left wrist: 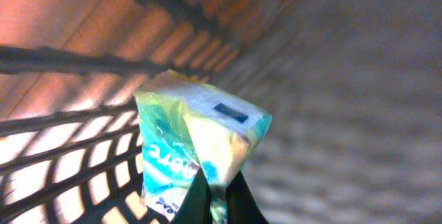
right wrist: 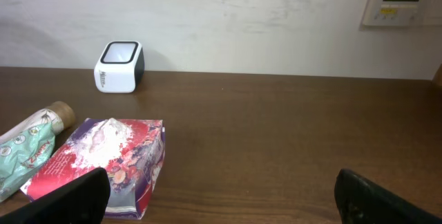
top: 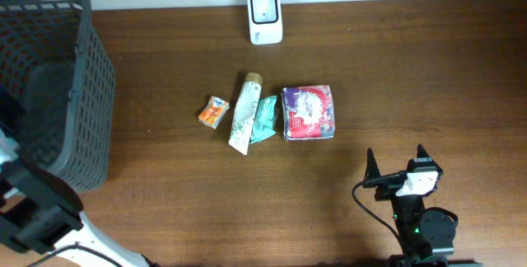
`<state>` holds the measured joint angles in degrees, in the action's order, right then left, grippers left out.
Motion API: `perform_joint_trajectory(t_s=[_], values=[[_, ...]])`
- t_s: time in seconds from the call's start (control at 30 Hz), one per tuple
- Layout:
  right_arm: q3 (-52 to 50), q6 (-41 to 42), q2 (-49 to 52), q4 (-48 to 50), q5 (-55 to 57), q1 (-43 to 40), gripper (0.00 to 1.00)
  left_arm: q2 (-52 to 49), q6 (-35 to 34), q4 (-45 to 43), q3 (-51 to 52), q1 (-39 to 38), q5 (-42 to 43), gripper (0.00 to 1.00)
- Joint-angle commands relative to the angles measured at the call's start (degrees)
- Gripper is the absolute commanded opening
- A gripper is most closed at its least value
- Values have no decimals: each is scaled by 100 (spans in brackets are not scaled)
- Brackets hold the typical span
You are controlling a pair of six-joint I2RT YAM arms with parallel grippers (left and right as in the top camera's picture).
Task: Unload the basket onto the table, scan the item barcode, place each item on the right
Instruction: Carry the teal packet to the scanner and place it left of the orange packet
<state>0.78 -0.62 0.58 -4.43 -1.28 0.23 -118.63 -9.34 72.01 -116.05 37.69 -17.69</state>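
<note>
pick-up step, by my read: left gripper [left wrist: 219, 186] is down inside the dark mesh basket [top: 49, 77], fingers pinched fully together on the lower edge of a green-and-white soft packet [left wrist: 200, 137]. packet stands tilted above the fingers, with the basket wall close behind. a small dark patch on its upper face is too blurred to call a barcode. from overhead both gripper and packet are out of frame, past the left edge.

next move likely calls for lifting the packet clear of the rim without snagging. then it goes right to the white scanner [top: 265, 17] at the table's far edge, code side turned to its window.

mid-table, in a loose row: orange sachet [top: 215, 111], tube [top: 244, 112], green pouch [top: 264, 119], red tissue pack [top: 308, 112].

right gripper [top: 396, 158] sits near the front edge, well apart from the row, fingers spread wide, holding nothing.
</note>
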Motion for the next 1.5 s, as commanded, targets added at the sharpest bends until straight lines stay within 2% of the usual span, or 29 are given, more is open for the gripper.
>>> perform_joint_trajectory(t_s=[0.0, 0.17, 0.27, 0.43, 0.5, 0.53, 0.67, 0.8, 0.93, 1.03, 1.1, 1.13, 1.2, 1.47], values=[[-46, 22, -37, -13, 48, -31, 99, 699, -413, 72, -973, 9, 1620, 0], [-46, 22, -37, -13, 48, -31, 99, 1403, -407, -273, -1453, 9, 4572, 0], [-46, 22, -37, -13, 48, -31, 99, 1655, -376, -498, -1453, 9, 5827, 0], [-46, 22, -37, -13, 48, -31, 99, 1663, 1377, -26, -1449, -15, 8878, 0], [-46, 22, -37, -13, 48, -31, 99, 1635, 1928, 332, -1449, -129, 9482, 0], [-46, 22, -37, -13, 48, -31, 99, 1631, 2041, 472, -1447, -227, 9482, 0], [-46, 22, -37, -13, 48, -31, 99, 1631, 2577, 855, -1445, -933, 9211, 0], [-46, 22, -37, -13, 48, -31, 99, 1620, 2573, 1141, -1438, -1810, 7289, 0], [-46, 22, -37, -13, 48, -31, 99, 1462, 2527, 1182, -1438, -2697, 6279, 0], [-46, 22, -37, -13, 48, -31, 99, 1314, 1700, 1132, -1438, -3123, 4848, 0], [-46, 22, -37, -13, 48, -31, 99, 1117, 295, 1082, -1438, -3541, 2968, 0], [-46, 22, -37, -13, 48, -31, 99, 1027, -190, 1082, -1436, -3687, 2450, 0], [-46, 22, -37, -13, 48, -31, 99, 828, -702, 1073, -1434, -3947, 1921, 0], [-46, 22, -37, -13, 48, -31, 99, -413, -715, 723, -1434, -4597, 1250, 0]])
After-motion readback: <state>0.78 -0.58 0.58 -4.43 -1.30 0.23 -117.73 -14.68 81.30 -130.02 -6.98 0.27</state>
